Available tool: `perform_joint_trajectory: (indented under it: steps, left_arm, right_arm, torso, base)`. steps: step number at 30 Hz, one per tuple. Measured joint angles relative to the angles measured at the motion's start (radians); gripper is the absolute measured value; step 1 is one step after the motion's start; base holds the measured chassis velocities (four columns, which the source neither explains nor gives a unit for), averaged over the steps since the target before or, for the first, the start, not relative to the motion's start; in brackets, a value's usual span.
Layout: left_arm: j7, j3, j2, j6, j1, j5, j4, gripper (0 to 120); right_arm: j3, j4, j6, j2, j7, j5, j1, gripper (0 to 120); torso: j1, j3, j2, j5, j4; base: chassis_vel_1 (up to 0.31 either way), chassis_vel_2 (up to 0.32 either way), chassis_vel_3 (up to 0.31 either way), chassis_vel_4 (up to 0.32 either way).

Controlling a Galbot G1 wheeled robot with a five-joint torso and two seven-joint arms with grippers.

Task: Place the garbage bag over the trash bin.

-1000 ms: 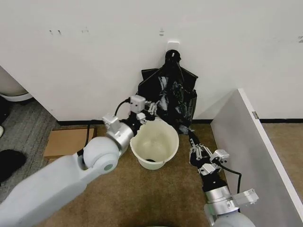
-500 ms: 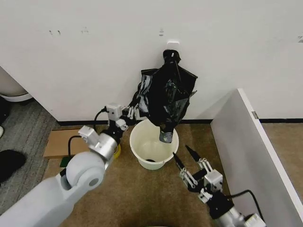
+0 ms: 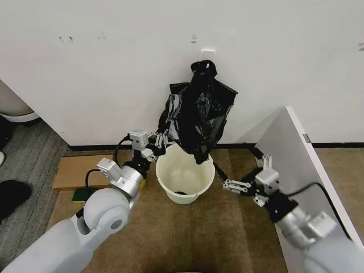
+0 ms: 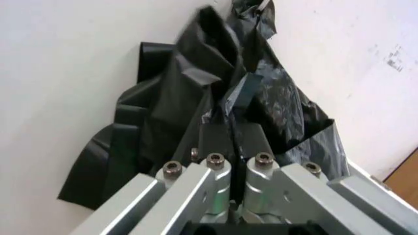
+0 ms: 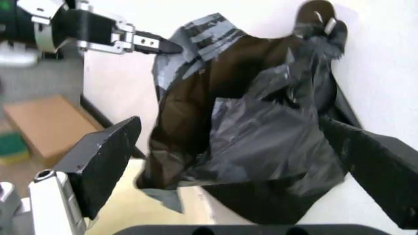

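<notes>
I see the wrinkly glossy black plastic garbage bag (image 3: 196,116) hanging at the wall over the round cream-white trash bin (image 3: 185,174), cardboard sheet (image 3: 77,170) nearby. Left gripper (image 3: 164,136) pinches bag's edge; right gripper (image 3: 242,170) spread, holding nothing, beside bin.

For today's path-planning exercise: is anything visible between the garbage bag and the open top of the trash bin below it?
Nothing visible. The garbage bag, pinched by the left gripper, hangs right above the trash bin, whose mouth is open. The right gripper sits open beside the bin, clear of that gap.
</notes>
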Motion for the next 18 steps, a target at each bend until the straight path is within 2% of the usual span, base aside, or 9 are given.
perform_joint_trajectory:
  steps: [1,3,4,5,9,12,13,15,18]
  left_arm:
    - [0.000,0.004,-0.006,0.000,-0.005,0.000,0.003,0]
    - [0.001,0.011,-0.017,0.000,-0.012,-0.001,0.009,0]
    - [0.002,0.014,-0.025,0.000,-0.014,-0.001,0.013,0]
    - [0.002,0.014,-0.025,0.000,-0.014,-0.001,0.013,0]
    - [0.004,0.013,-0.038,0.000,-0.003,0.002,0.018,0]
    - [0.007,-0.008,-0.044,0.000,0.024,0.009,0.018,0]
    - [0.007,-0.008,-0.044,0.000,0.024,0.009,0.018,0]
    - [0.009,-0.021,-0.039,-0.002,0.041,0.013,0.015,0]
    - [0.011,-0.033,-0.029,-0.005,0.062,0.019,0.000,0]
  right_arm:
    - [-0.011,-0.003,-0.019,-0.030,-0.001,0.007,0.033,100]
    - [-0.029,-0.009,-0.053,-0.098,-0.002,0.029,0.112,100]
    - [-0.047,-0.014,-0.070,-0.143,-0.002,0.043,0.168,100]
    - [-0.047,-0.014,-0.070,-0.143,-0.002,0.043,0.168,100]
    - [-0.208,-0.028,-0.136,-0.227,-0.001,0.117,0.392,100]
    - [-0.453,-0.070,-0.170,-0.198,-0.001,0.145,0.658,100]
    - [-0.453,-0.070,-0.170,-0.198,-0.001,0.145,0.658,100]
    - [-0.574,-0.104,-0.184,-0.149,-0.001,0.141,0.784,100]
    - [-0.678,-0.146,-0.196,-0.098,-0.001,0.125,0.899,100]
  torso:
    - [0.000,0.000,0.000,0.0001,-0.0004]
    - [0.000,0.000,0.000,0.0006,0.0008]
    - [0.000,0.000,0.000,0.0001,0.0000]
    - [0.000,0.000,0.000,0.0001,0.0000]
    - [0.000,0.000,0.000,-0.0002,0.0005]
    - [0.000,0.000,0.000,0.0001,0.0003]
    - [0.000,0.000,0.000,0.0001,0.0003]
    - [0.000,0.000,0.000,-0.0003,0.0006]
    - [0.000,0.000,0.000,-0.0003,0.0010]
  base:
    - [0.000,0.000,0.000,0.000]
    - [0.000,0.000,0.000,0.000]
    - [0.000,0.000,0.000,0.000]
    - [0.000,0.000,0.000,0.000]
    - [0.000,0.000,0.000,0.000]
    - [0.000,0.000,0.000,0.000]
    - [0.000,0.000,0.000,0.000]
    - [0.000,0.000,0.000,0.000]
    - [0.000,0.000,0.000,0.000]
